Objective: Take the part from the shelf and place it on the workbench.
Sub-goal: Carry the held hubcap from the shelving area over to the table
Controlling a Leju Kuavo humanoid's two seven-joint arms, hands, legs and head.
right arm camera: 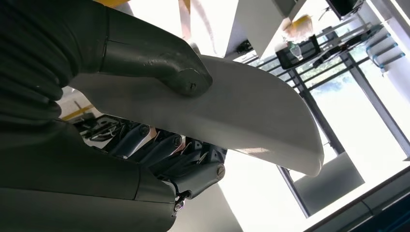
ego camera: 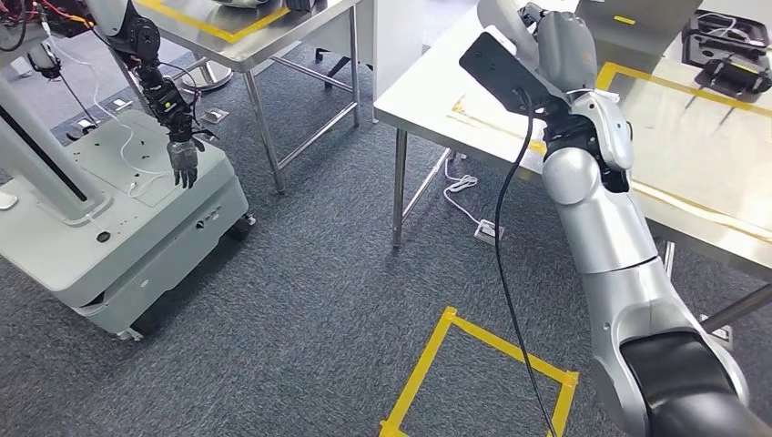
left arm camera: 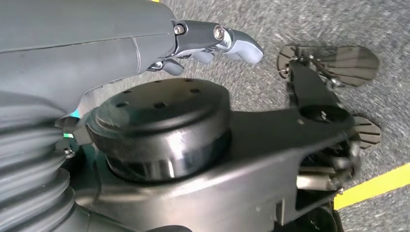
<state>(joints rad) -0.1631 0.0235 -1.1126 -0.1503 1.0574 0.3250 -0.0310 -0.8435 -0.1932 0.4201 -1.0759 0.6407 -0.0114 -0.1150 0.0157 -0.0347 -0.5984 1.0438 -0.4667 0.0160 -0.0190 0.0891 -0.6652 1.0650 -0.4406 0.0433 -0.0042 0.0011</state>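
Near us, at 5 o'clock in the head view, our right arm (ego camera: 628, 300) rises silver from the lower edge toward 1 o'clock. At its far end the right hand (right arm camera: 159, 154) holds the part (right arm camera: 251, 111), a pale, curved shell-like piece; in the right wrist view the thumb lies over its outer face and the dark fingers (right arm camera: 193, 154) curl under it, touching. In the head view the part (ego camera: 510, 18) sits up at 1 o'clock, over the near edge of the steel worktop (ego camera: 692, 173).

Left hand (left arm camera: 212, 43): fingers curled in over grey carpet, holding nothing that we can see.

On the floor at 6 o'clock, a square of yellow tape (ego camera: 482, 373). At 9 o'clock, a pale wheeled base (ego camera: 137, 228) with another robot's dark hand (ego camera: 185, 162) hanging over it. At 11 o'clock, further off, a second steel table (ego camera: 273, 45). At 2 o'clock, on the far worktop, black trays (ego camera: 728, 55).
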